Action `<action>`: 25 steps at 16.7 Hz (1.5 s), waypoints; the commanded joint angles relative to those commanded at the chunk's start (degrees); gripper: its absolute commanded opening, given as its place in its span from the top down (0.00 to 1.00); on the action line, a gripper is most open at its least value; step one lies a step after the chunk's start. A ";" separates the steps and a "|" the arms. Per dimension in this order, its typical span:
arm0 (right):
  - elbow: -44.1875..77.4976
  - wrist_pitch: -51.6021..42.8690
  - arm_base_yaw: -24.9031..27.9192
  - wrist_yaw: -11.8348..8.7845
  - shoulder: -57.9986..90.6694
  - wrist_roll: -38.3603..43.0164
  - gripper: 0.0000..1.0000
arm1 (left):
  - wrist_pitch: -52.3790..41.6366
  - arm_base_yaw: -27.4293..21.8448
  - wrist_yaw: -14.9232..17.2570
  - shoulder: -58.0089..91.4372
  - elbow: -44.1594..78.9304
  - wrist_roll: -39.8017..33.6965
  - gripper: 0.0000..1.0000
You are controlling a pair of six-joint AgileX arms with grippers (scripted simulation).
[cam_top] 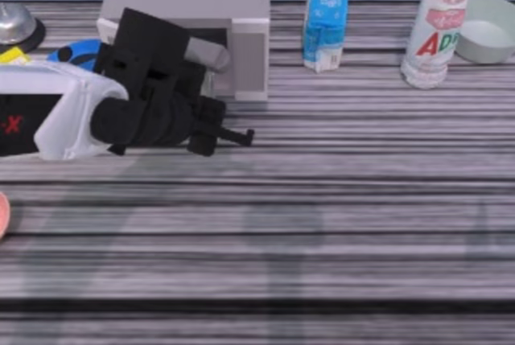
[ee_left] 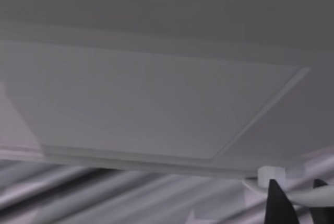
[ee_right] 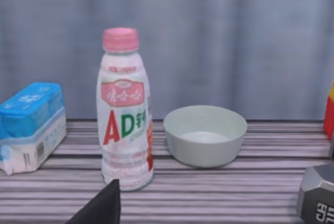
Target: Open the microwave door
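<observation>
1. The microwave (cam_top: 189,7) sits at the table's far left-centre in the top view, front face toward the near edge, control strip on its right side.
2. The microwave door (cam_top: 205,55) is mostly hidden under the left arm; a grey panel edge shows just past the arm and prob. stands swung partly out from the front, but I can't be sure of the angle.
3. Left gripper (cam_top: 229,136) is just in front of the microwave's front face, a bit toward the near edge and below the control strip, fingers pointing to the right. Pincer state: can't tell; the top view shows the dark fingers side-on only, and the left wrist view catches just two dark tips at the frame edge.
4. Key relation: door lies behind and to the left of the fingers, its long axis running left-right along the front. The left arm is far nearer; the right arm isn't seen from above.
5. Left wrist view is filled by a flat grey panel w/ a pale ridge, very close.
6. Surface: striped grey table (cam_top: 322,240). Room to swing outward looks free; a blue carton (cam_top: 325,23), a pink-capped bottle (cam_top: 434,27) and a bowl (cam_top: 486,30) stand well apart to the right.
</observation>
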 joint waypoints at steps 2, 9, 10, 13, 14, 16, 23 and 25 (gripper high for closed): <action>0.00 0.00 0.00 0.00 0.00 0.00 0.00 | 0.00 0.00 0.00 0.00 0.00 0.00 1.00; 0.00 0.00 0.00 0.00 0.00 0.00 0.00 | 0.00 0.00 0.00 0.00 0.00 0.00 1.00; 0.00 0.00 0.00 0.00 0.00 0.00 0.00 | 0.00 0.00 0.00 0.00 0.00 0.00 1.00; 0.00 0.00 0.00 0.00 0.00 0.00 0.00 | 0.00 0.00 0.00 0.00 0.00 0.00 1.00; 0.00 0.00 0.00 0.00 0.00 0.00 0.00 | -0.05 -0.45 0.48 0.08 0.15 -0.34 1.00; 0.00 0.00 0.00 0.00 0.00 0.00 0.00 | -0.06 -0.08 0.89 -0.17 -0.33 0.37 1.00; 0.00 0.00 0.00 0.00 0.00 0.00 0.00 | 0.23 1.11 2.38 -1.28 -1.55 2.76 1.00; 0.00 0.00 0.00 0.00 0.00 0.00 0.00 | 0.23 1.11 2.38 -1.28 -1.55 2.76 1.00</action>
